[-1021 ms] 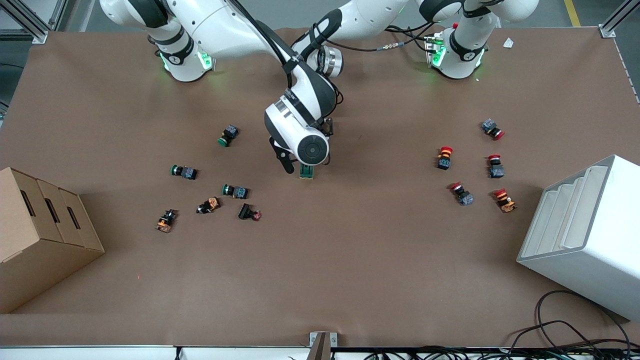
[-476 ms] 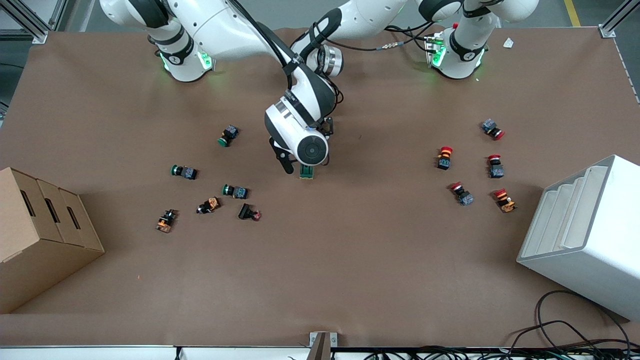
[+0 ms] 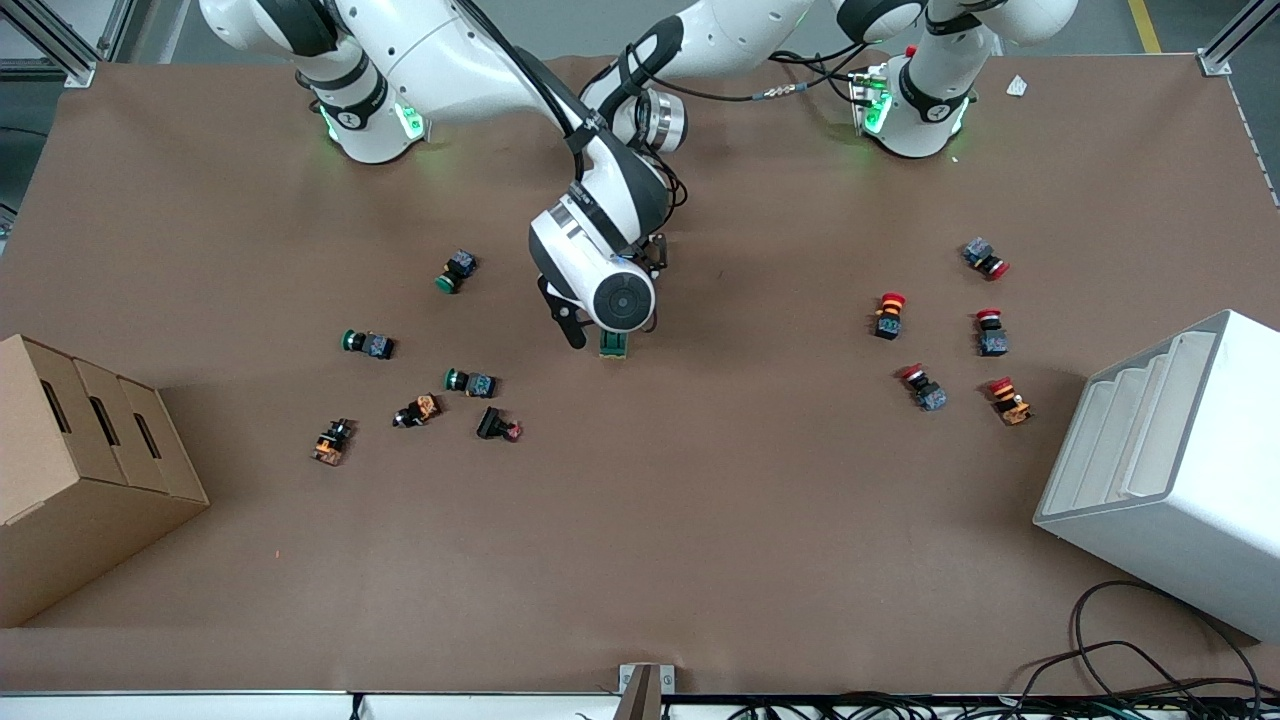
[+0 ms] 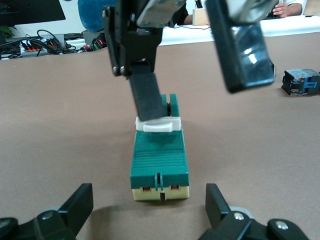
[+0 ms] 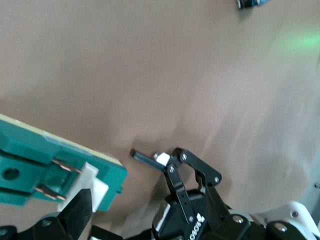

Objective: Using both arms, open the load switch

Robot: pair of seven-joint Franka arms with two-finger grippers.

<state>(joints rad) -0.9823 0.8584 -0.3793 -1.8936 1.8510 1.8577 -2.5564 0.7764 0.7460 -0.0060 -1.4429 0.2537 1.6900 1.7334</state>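
Because the switch [image 3: 613,343] lies flat on the desk [image 3: 700,520] about midway between the two arms' ends, mostly hidden under the right arm's wrist in the front view, the wrist views say more about it. Its long axis runs roughly toward and away from the front camera. The left wrist view looks straight down that axis, with the cream end closest and the white lever [image 4: 161,125] on top at that same end.

The left end effector [image 4: 147,200] is low over the desk with its fingers [image 4: 80,200] spread wide. They sit on either side of the cream end without touching it. The body is at the mouth of the grip, or just ahead of it; I cannot tell which.

The right end effector [image 4: 197,97] comes down from above, also with its fingers apart. One finger [image 4: 146,97] appears to rest its tip on the lever, and the other hangs in the air to one side, clear of the switch.

Both arms are at the switch, so the work seems split between them: the left to brace the body and the right to work the lever. The coming move likely depends on the axis. A push or pull on the lever would run along the length of the switch, so a firm squeeze across the width should keep it from sliding. With the left fingers not yet closed, a push now could shove the whole switch along the desk.
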